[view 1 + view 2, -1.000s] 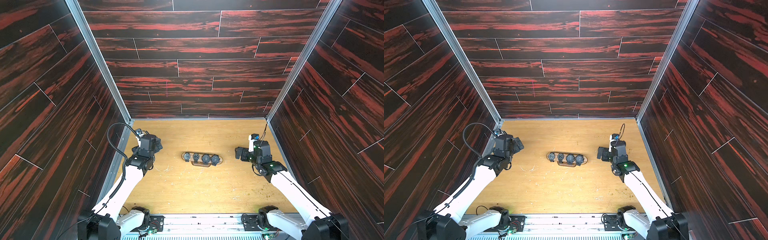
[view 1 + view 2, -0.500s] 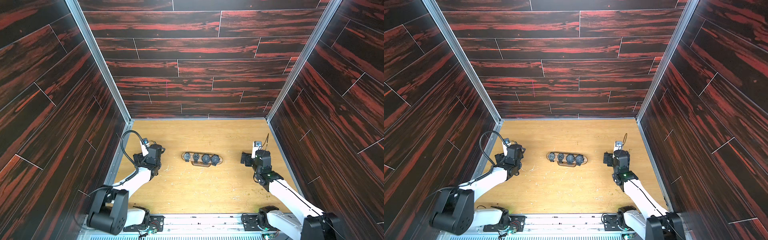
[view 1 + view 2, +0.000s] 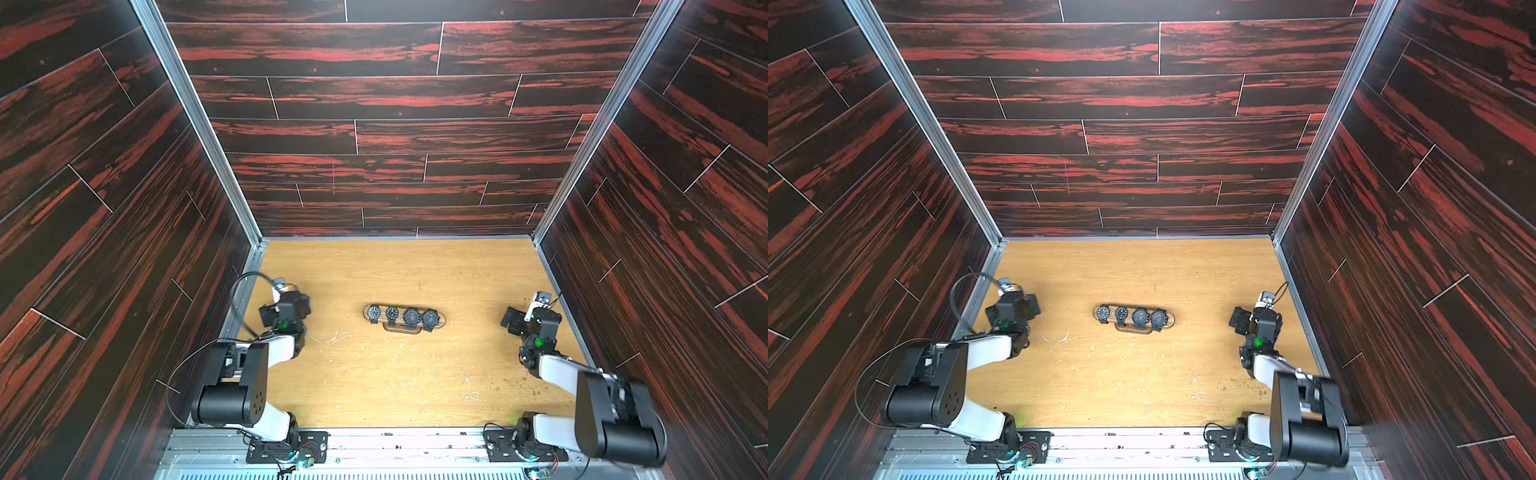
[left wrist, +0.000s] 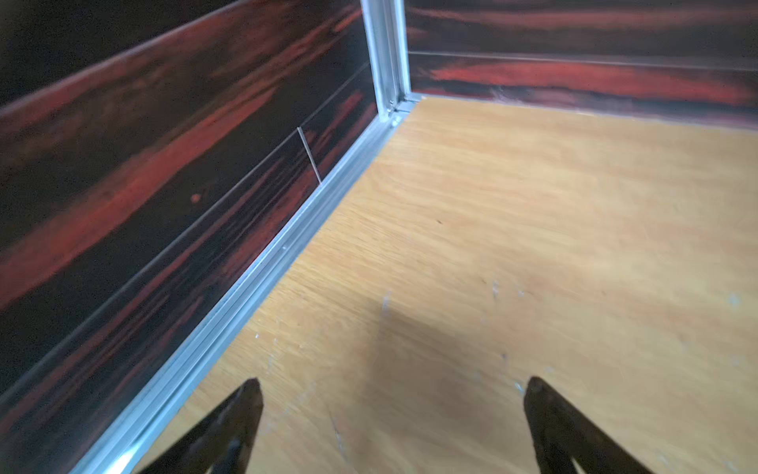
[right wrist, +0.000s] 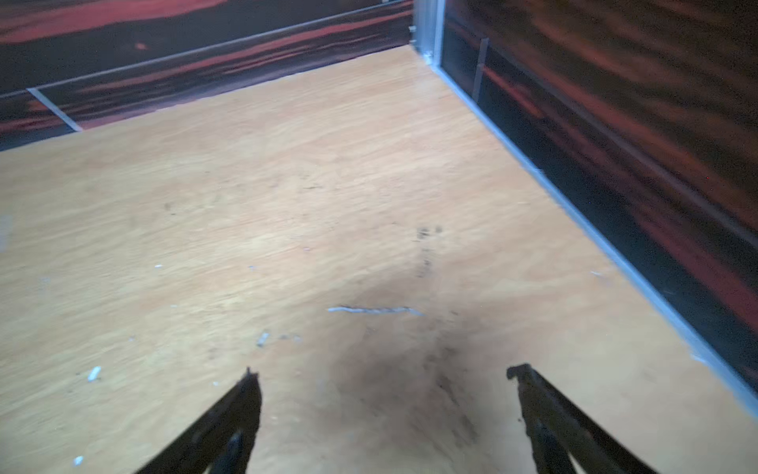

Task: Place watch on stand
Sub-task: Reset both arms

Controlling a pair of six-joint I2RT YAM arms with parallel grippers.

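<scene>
Fingers (image 4: 246, 414) of both grippers spread wide, empty.

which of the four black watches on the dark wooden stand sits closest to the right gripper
The end watch on the stand, nearest the right gripper; the other three sit farther along.

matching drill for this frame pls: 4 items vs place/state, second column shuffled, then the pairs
1. stand
2. watches
3. left gripper
4. right gripper

A. open, empty, near the right wall
B. mid-table, on its base
C. four in a row on the bar
D. open, empty, near the left wall

Pairs: 1-B, 2-C, 3-D, 4-A
</scene>
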